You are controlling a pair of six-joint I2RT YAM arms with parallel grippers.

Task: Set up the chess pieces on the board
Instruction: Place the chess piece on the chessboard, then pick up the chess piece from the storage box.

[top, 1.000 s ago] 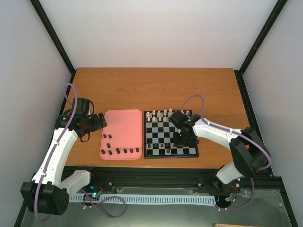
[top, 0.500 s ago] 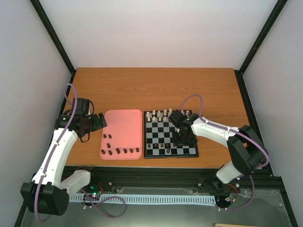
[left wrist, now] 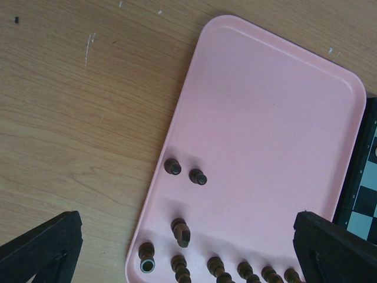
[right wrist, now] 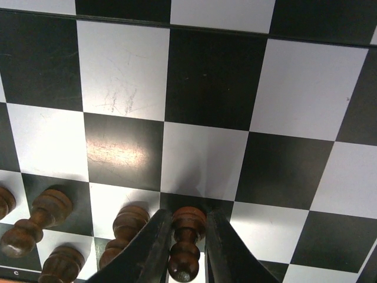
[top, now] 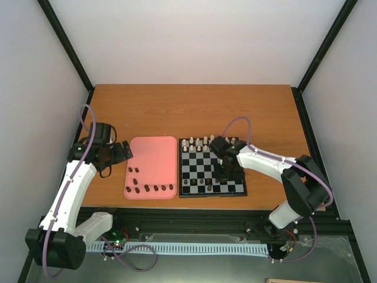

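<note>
Several small dark brown turned-wood chess pieces [right wrist: 35,221] stand on the near rows of the black-and-pale chequered board [right wrist: 206,159] — right gripper [right wrist: 187,215] hugs one pawn [right wrist: 184,259]; clamped or loose, we cannot tell. Likely light, rigid, tippy — we'd pinch the waist.

Tight quarters at our right pincer, open room at our left

Our right pincer [right wrist: 187,219] straddles one dark pawn [right wrist: 186,244]. More chess pieces [right wrist: 126,227] crowd just to its left in the wrist view, while the board [right wrist: 206,159] squares ahead and to its right stand free. Ahead of our wide-spread left pincer [left wrist: 187,227] we see bare pink tray [left wrist: 265,118], and loose dark pieces [left wrist: 179,231] lie between its fingers.
</note>
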